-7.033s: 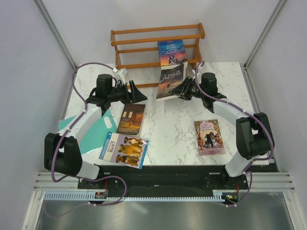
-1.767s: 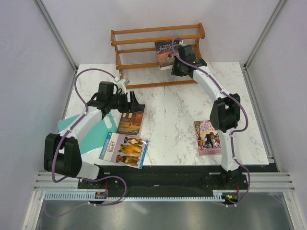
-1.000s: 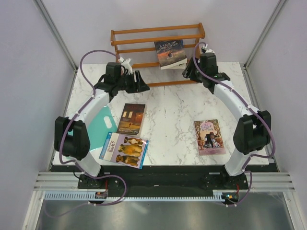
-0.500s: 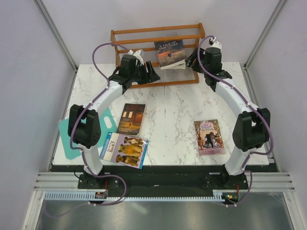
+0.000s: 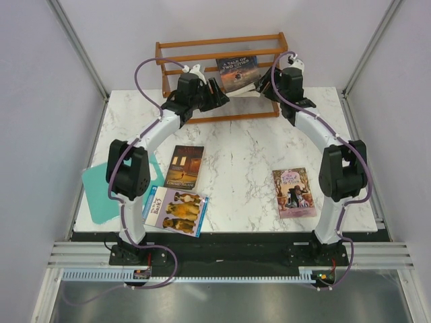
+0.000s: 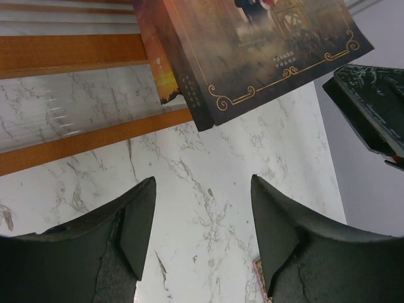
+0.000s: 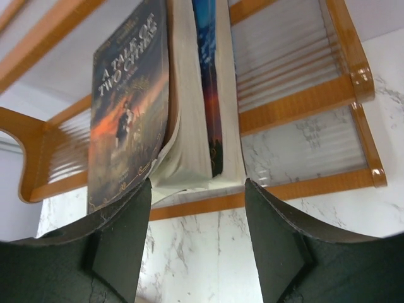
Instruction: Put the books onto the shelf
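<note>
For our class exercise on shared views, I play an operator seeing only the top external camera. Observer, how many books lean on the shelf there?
Observer: Two. The right wrist view shows a blue-and-orange book pressed behind A Tale of Two Cities on the shelf.
Operator: Are they gripped from the right?
Observer: No, the right fingers stand open, either side below the pair.
Operator: And the left?
Observer: The left fingers are open too, the front book's corner above their gap.

Free shelf (image 5: 188,44) width left of the two leaning books (image 5: 237,71).
</note>
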Controlling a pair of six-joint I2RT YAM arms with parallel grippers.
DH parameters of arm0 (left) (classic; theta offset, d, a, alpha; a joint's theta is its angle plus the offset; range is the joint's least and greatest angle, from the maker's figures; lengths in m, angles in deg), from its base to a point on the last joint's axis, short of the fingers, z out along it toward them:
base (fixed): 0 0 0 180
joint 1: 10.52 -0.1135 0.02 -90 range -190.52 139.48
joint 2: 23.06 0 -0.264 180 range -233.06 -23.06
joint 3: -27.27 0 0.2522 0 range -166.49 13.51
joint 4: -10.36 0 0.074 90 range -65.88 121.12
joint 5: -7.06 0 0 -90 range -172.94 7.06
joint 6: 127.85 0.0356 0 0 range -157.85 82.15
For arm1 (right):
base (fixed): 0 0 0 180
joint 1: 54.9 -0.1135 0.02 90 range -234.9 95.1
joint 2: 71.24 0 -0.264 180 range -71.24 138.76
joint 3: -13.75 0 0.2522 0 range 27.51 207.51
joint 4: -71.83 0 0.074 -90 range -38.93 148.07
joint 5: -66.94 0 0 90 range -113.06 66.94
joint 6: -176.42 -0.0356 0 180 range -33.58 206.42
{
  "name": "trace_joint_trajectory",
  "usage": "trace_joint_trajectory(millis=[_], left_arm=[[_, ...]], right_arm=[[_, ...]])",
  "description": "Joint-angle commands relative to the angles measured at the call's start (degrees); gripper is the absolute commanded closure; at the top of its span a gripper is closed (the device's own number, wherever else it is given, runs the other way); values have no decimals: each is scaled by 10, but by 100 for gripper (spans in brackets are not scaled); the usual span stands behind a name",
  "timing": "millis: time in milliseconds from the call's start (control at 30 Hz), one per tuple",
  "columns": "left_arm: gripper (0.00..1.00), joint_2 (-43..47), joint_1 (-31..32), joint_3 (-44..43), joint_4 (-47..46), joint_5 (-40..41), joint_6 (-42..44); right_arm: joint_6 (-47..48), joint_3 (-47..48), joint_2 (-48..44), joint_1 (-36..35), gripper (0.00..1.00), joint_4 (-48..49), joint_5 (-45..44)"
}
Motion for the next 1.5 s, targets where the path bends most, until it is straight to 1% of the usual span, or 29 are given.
trace_joint_trajectory(millis=[0,100,333,533,600,633,700,733,800,833,867,933,1033,1467], left_arm=[[32,-20,4,-46,-27,15,-29],[32,-22,4,-51,-27,15,-26],[31,-27,4,-67,-20,33,-21],[31,-59,4,-114,-9,32,-24],[31,-70,4,-136,-4,29,-29],[31,-82,4,-145,-1,28,-30],[31,-94,4,-167,4,23,-34],[31,-99,4,-174,6,21,-36],[31,-115,5,-194,9,15,-40],[31,-121,6,-199,11,12,-42],[31,-129,7,-208,13,11,-42],[31,-135,10,-214,15,9,-42],[31,-139,13,-217,13,10,-43],[31,-120,28,-226,-1,13,-51]], right_arm=[[-17,52,14,-1,32,62,5],[-16,62,19,-1,32,61,29],[-12,51,19,0,32,61,25],[-19,53,30,-1,35,68,31],[-22,55,34,-1,39,70,29],[-22,57,38,-1,47,71,31],[-23,62,44,0,57,72,39],[-24,61,45,-1,65,75,41],[-26,53,45,-1,75,82,46],[-26,50,42,-1,82,88,52],[-27,42,39,-1,84,90,52],[-30,31,31,-1,88,99,53],[-30,4,13,-1,89,111,53],[-40,-103,-54,-1,91,155,51]])
